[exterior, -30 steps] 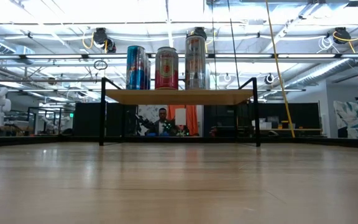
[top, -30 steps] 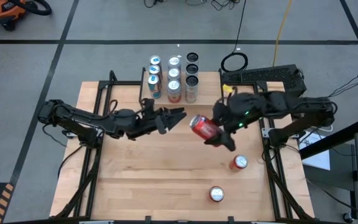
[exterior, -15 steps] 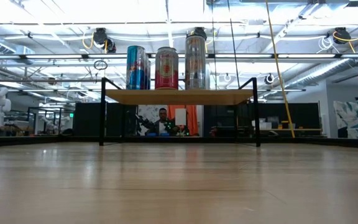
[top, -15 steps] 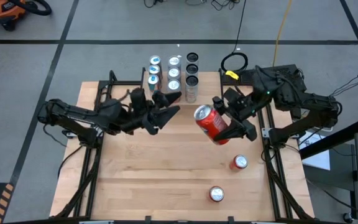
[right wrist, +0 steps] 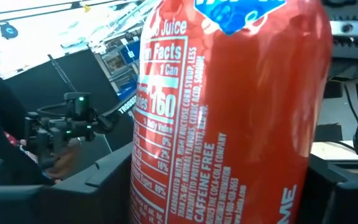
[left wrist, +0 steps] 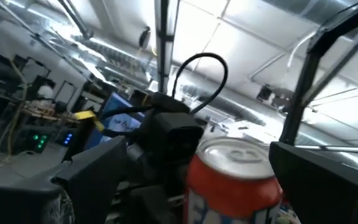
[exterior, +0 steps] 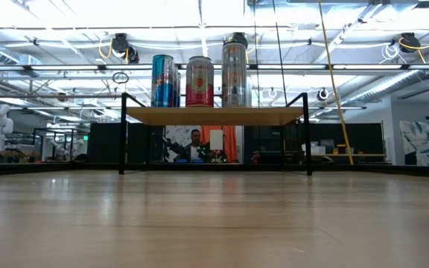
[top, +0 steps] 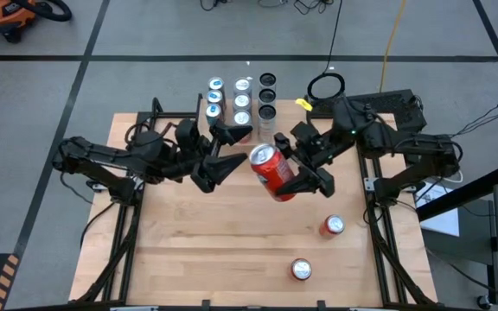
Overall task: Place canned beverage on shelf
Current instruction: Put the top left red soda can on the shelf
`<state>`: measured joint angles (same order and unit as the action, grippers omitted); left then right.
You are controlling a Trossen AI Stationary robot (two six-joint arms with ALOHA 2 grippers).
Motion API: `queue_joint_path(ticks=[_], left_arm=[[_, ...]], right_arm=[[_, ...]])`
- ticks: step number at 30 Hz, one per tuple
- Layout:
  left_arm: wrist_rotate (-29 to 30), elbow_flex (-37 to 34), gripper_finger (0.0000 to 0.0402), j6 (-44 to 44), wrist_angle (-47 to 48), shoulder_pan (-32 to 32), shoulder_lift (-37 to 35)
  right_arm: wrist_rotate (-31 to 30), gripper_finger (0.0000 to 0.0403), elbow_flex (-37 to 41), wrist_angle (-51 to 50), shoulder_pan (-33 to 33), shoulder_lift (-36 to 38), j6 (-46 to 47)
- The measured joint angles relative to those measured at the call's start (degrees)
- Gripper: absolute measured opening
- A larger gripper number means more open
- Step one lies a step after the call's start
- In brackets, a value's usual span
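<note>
The right hand (top: 303,169) in our high view grasps the red can (top: 271,172) by its side wall, tilted in the air above the counter (top: 232,250), just short of the shelf (top: 232,115), while the left hand (top: 227,152) stands spread wide beside the can, holding nothing. In our low view, three cans (exterior: 199,80) stand on the shelf and neither hand shows. Our right wrist view fills with the can; we judge it rigid, smooth, slippery and dentable, best gripped mid-body.
</note>
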<state>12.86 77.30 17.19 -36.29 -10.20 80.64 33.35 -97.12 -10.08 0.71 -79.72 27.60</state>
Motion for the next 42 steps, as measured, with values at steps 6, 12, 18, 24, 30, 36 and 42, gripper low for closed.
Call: queue_joint_path(ticks=[6,12,18,24,30,36,42], left_arm=[[-5.3,0.0,0.0400,0.6,0.4,-0.1,-0.1],[-5.7,0.0,0.0400,2.6,4.6,-0.1,-0.1],[-7.1,-0.1,0.0400,3.4,4.7,-0.1,0.6],[-10.7,0.0,0.0400,3.5,3.2,-0.1,1.0],[-10.7,-0.1,0.0400,3.5,2.1,-0.1,1.5],[-10.9,-0.1,0.0396,3.4,3.0,-0.1,1.9],[-10.9,-0.1,0.0360,3.1,4.0,-0.1,1.9]], right_arm=[[1.5,0.0286,0.0,2.4,0.0,-1.8,1.0],[1.5,0.0286,0.0,2.7,0.0,-2.0,1.2],[1.4,0.0286,0.0,3.1,0.0,-2.0,1.1],[1.3,0.0286,0.0,3.6,0.0,-3.7,1.5],[1.2,0.0286,0.0,3.7,0.0,-4.8,1.7],[1.0,0.0286,-0.1,4.1,-0.5,-5.6,2.1],[1.1,0.0286,-0.1,4.1,-0.7,-5.7,2.1]])
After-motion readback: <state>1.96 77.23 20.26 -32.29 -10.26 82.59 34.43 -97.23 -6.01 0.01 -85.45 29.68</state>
